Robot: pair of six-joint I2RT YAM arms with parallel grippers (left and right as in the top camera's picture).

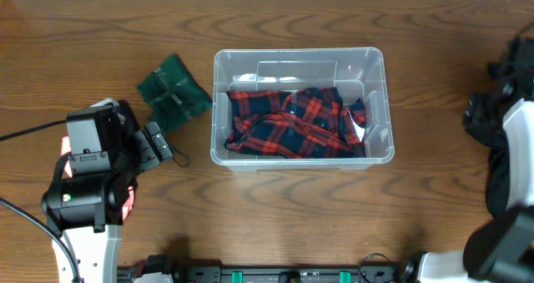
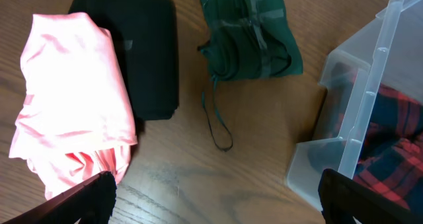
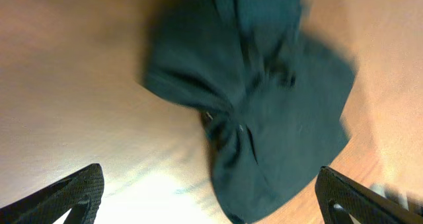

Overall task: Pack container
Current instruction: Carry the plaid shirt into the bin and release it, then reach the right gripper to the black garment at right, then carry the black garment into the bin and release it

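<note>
The container, a large clear plastic bin, stands at the table's middle and holds a red and navy plaid garment. Its corner shows in the left wrist view. A folded dark green garment lies left of it, also in the left wrist view. My left gripper is open and empty above bare wood, between a pink garment and the bin. A black garment lies beside the pink one. My right gripper is open and empty above a dark teal garment at the table's right edge.
A thin dark cord loop trails from the green garment onto the wood. The left arm's body covers the pink and black garments from overhead. Dark clothing is piled by the right arm.
</note>
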